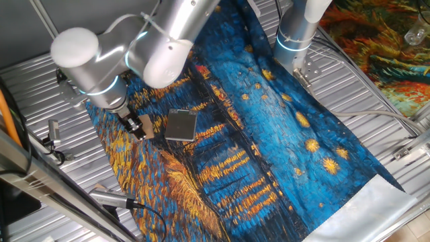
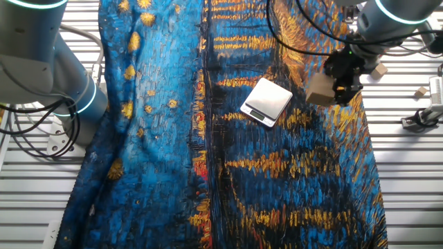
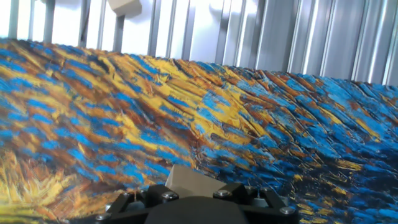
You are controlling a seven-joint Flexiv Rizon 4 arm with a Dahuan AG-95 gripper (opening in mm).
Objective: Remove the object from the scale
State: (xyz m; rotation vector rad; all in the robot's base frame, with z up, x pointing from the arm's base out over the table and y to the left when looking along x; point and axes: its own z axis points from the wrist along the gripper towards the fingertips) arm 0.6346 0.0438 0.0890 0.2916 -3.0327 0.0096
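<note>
The tan block (image 1: 147, 125) sits between my gripper's (image 1: 139, 128) fingers, to the left of the scale (image 1: 180, 125) and low over the blue-and-yellow cloth. The scale's grey plate is bare. In the other fixed view the block (image 2: 318, 89) is right of the scale (image 2: 267, 102), held by the gripper (image 2: 335, 88). In the hand view the block (image 3: 193, 182) pokes out from the gripper body (image 3: 194, 202) at the bottom edge; the fingertips are hidden.
The painted cloth (image 1: 269, 148) covers the slatted metal table (image 1: 40, 74). A second arm's base (image 1: 295, 33) stands at the back. Small tan cubes (image 2: 378, 70) (image 2: 419, 91) lie on the slats beside the cloth. Another painted cloth (image 1: 376, 40) lies at the far right.
</note>
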